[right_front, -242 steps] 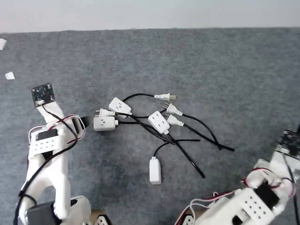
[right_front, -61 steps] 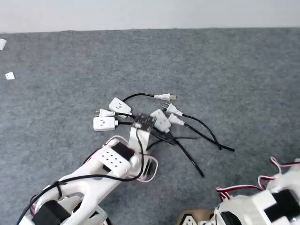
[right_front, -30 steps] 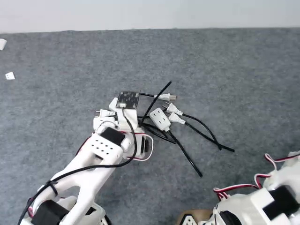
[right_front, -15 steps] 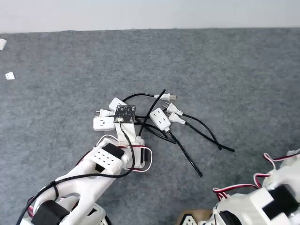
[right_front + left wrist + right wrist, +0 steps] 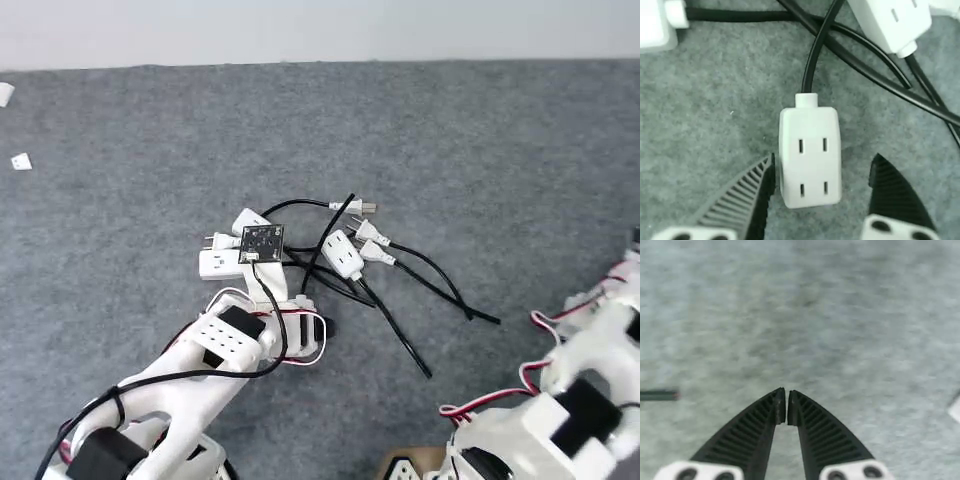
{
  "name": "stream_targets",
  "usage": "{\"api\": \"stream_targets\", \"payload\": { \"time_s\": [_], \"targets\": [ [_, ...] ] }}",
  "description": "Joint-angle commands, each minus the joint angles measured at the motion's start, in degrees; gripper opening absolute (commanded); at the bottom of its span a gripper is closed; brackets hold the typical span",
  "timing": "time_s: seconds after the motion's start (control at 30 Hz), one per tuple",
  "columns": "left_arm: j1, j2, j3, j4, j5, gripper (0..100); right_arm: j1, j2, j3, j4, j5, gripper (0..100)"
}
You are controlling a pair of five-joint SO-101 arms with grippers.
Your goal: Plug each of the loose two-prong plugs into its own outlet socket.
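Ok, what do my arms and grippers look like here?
The left arm and right arm are white plastic shells with red-and-white wire loops at the joints; a black cable runs along the left one to a dark camera board. The left gripper and right gripper have black, ribbed, pointed fingers.

Left arm [image 5: 190, 385]: white printed links, perforated bracket, black wrist board [image 5: 260, 238], red-white-black wire loops. Right arm [image 5: 560, 430]: same white build. Fingers [image 5: 747, 200]: black, ribbed, white screw-holed bases.

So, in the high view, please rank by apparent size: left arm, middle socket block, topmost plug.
1. left arm, probably also nearer the camera
2. middle socket block
3. topmost plug
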Motion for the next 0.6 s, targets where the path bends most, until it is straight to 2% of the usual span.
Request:
{"api": "stream_targets", "payload": {
  "time_s": [0.0,0.13,0.3,0.43,0.57],
  "targets": [
    [0.0,-1.0,-0.7,0.4,-0.2,29,-6.0,-0.9,-3.4,2.3,-3.4,0.9],
    [-0.1,-4.2,-0.3,0.9,-2.2,29,-12.1,-0.9,-3.8,2.9,-6.9,0.9],
    [-1.6,-18.7,5.6,1.0,-2.4,29,-19.9,-0.9,-4.0,2.5,-9.8,0.9],
    [-7.3,-32.2,11.3,1.0,-2.4,29,-25.2,-0.5,-4.9,2.7,-9.3,0.9],
    [-14.8,-38.6,12.7,3.1,-2.5,29,-27.9,-0.3,-5.3,2.5,-9.2,0.9]
  ]
}}
